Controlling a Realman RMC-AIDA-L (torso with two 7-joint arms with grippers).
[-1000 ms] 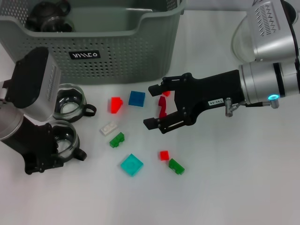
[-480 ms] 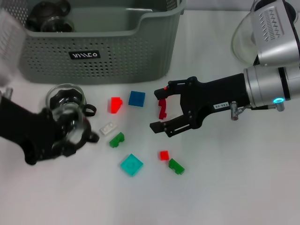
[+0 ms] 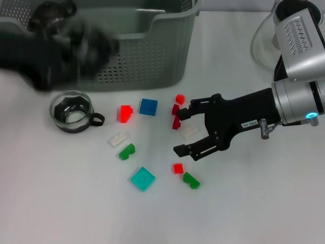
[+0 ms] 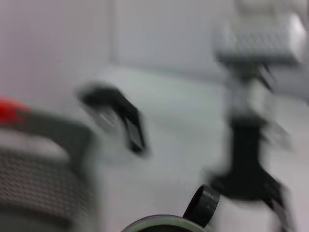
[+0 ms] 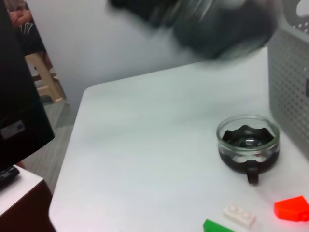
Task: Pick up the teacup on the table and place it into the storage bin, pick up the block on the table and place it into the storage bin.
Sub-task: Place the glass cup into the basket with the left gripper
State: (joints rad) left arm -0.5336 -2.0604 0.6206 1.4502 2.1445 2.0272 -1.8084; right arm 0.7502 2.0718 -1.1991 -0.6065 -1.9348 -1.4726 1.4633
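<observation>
My left gripper (image 3: 84, 48) is a dark blur in front of the grey-green storage bin (image 3: 152, 61), near its rim. It is shut on a glass teacup, whose rim and black handle (image 4: 202, 205) show in the left wrist view. A second teacup (image 3: 73, 109) stands on the table left of the blocks and also shows in the right wrist view (image 5: 248, 142). Another teacup (image 3: 51, 12) lies in the bin. My right gripper (image 3: 184, 131) is open, low over a white block (image 3: 189, 131) beside dark red blocks (image 3: 175, 116).
Loose blocks lie before the bin: red (image 3: 125, 113), blue (image 3: 148, 107), white (image 3: 118, 139), green (image 3: 126, 151), teal (image 3: 142, 178), small red (image 3: 177, 168), green (image 3: 191, 180). A clear glass pitcher (image 3: 261, 46) stands at the back right.
My left gripper lifted one teacup off the table and swung it up to the bin. My right gripper moved right and nearer, uncovering the white block between its fingers.
</observation>
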